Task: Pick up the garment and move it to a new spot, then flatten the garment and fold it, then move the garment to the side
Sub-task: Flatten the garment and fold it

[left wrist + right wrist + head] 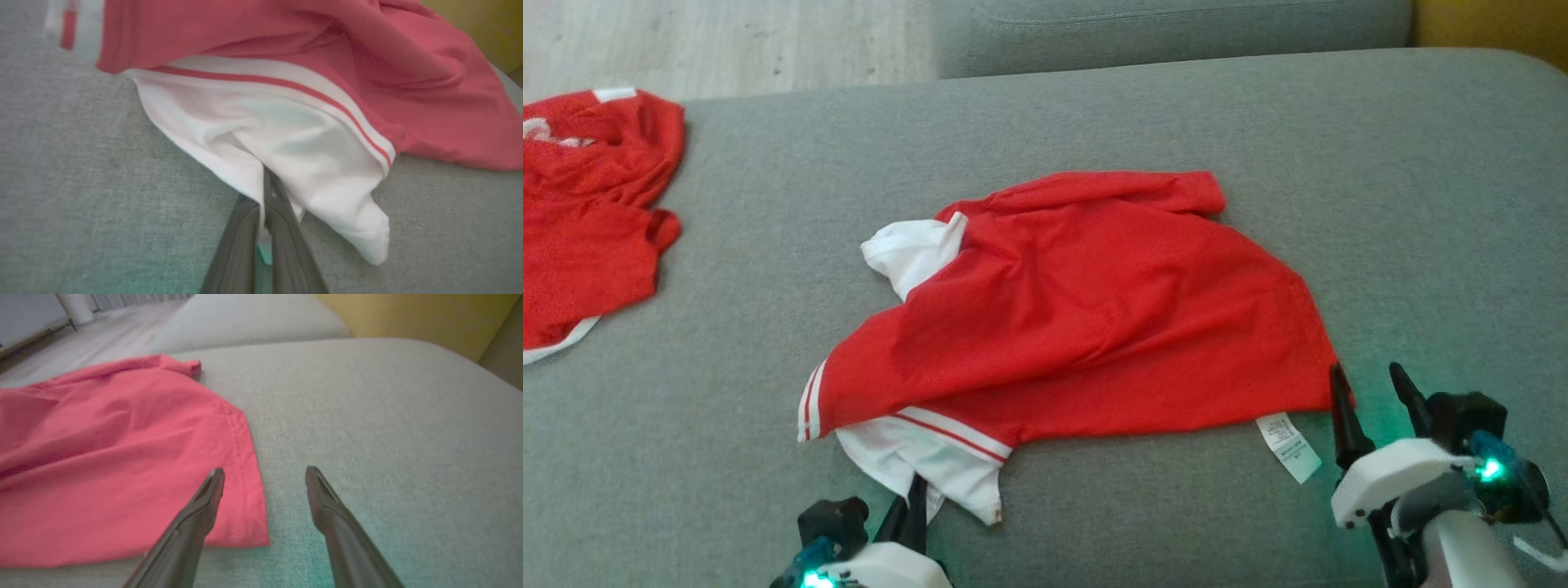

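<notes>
The garment, a red shirt with white panels and striped trim, lies crumpled in the middle of the grey cushion. My left gripper is at its near left edge, shut on a fold of the white fabric. The left wrist view shows that gripper pinching the white cloth of the garment. My right gripper stands open at the shirt's near right corner. In the right wrist view its left finger is over the red hem of the garment and its right finger is over bare cushion, around the right gripper.
A second red garment lies at the cushion's far left edge. A white care label sticks out from the shirt's near hem. Another grey cushion sits behind, with pale floor at the back left and a yellow surface at the back right.
</notes>
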Controlling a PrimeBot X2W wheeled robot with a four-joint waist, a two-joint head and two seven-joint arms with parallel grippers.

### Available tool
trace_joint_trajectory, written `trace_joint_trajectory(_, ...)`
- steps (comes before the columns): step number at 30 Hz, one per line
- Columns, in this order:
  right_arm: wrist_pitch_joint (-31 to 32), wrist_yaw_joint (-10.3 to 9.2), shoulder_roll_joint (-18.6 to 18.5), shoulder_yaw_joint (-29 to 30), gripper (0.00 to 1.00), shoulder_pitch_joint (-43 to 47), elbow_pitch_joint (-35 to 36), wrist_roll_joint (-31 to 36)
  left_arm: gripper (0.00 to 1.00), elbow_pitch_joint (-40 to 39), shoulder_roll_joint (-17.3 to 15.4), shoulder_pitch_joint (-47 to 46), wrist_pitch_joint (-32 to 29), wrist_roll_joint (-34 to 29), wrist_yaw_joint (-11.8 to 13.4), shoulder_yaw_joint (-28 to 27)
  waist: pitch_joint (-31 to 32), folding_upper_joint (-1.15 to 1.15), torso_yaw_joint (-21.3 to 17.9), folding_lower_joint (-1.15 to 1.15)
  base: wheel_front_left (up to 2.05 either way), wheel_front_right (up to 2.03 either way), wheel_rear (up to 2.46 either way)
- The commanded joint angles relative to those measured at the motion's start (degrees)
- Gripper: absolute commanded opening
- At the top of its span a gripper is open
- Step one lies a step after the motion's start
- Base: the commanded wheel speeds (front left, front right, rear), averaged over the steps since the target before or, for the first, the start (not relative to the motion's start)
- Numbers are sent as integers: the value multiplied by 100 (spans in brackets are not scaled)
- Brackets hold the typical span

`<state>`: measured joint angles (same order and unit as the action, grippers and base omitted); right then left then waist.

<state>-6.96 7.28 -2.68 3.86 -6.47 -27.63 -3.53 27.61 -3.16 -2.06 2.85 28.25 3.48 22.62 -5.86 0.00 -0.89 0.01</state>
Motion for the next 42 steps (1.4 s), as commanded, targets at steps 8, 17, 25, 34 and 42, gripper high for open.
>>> trace_joint_trajectory(8, 602, 21, -20, 7, 100, -459, -684, -65, 0, -383, -72, -105, 271, -39, 75, -169, -30, 0, 298, -1, 0, 0, 0)
trace_joint_trajectory(17, 699, 21, -20, -376, 0, -461, -993, -726, 0, -896, -204, 44, 227, 57, 62, -200, 129, 0, 303, -1, 0, 0, 0)
trace_joint_trajectory(25, 444, 21, -20, -725, 0, -575, -592, -1646, 0, -1797, -506, 27, -106, 209, -51, -288, 487, 0, 213, -1, 0, 0, 0)
trace_joint_trajectory(34, 747, 21, -20, -389, 0, -753, 1087, -1762, 0, -3480, -1336, -373, -822, 162, -25, -663, 869, 0, 82, -1, 0, 0, 0)
trace_joint_trajectory(42, 1272, 21, -20, 188, 0, -812, 2931, -1773, 0, -4847, -1788, -1150, -1417, 240, 26, -1072, 1031, 0, 26, -1, 0, 0, 0)
